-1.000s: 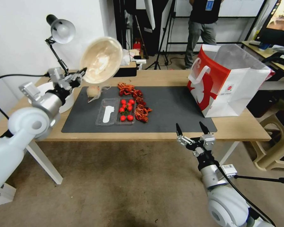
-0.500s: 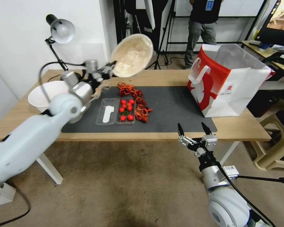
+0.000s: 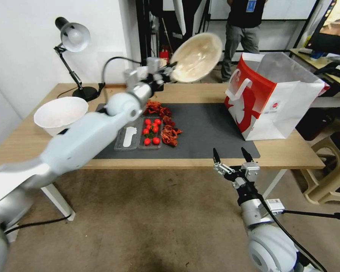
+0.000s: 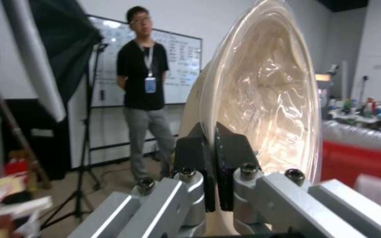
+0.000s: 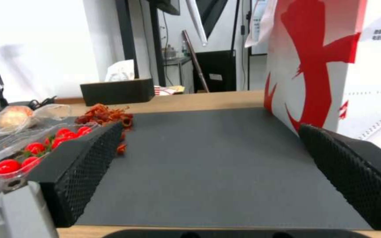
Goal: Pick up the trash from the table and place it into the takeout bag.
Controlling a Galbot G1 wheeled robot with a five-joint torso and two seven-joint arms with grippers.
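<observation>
My left gripper (image 3: 169,72) is shut on the rim of the round beige lidded bowl (image 3: 196,56), holding it on edge high above the table's (image 3: 200,90) far side, left of the takeout bag (image 3: 275,98). In the left wrist view the gripper (image 4: 212,132) pinches the bowl (image 4: 265,99) edge under its clear lid. The white and red bag stands open on the right end of the dark mat (image 3: 207,128). My right gripper (image 3: 231,153) hangs open just in front of the table's front edge, facing the mat and the bag (image 5: 322,59). A small pale bagged lump (image 5: 14,115) lies at the mat's left end.
A clear tray of red tomatoes (image 3: 149,132) and red crayfish shells (image 3: 169,135) lie on the mat's left half. A white bowl (image 3: 60,113) and a desk lamp (image 3: 73,37) stand at the table's left end. A black box (image 5: 117,91) sits at the far edge.
My left arm has swung right and stretched out, carrying the bowl from above the mat's left end toward the bag. The right gripper has barely moved.
</observation>
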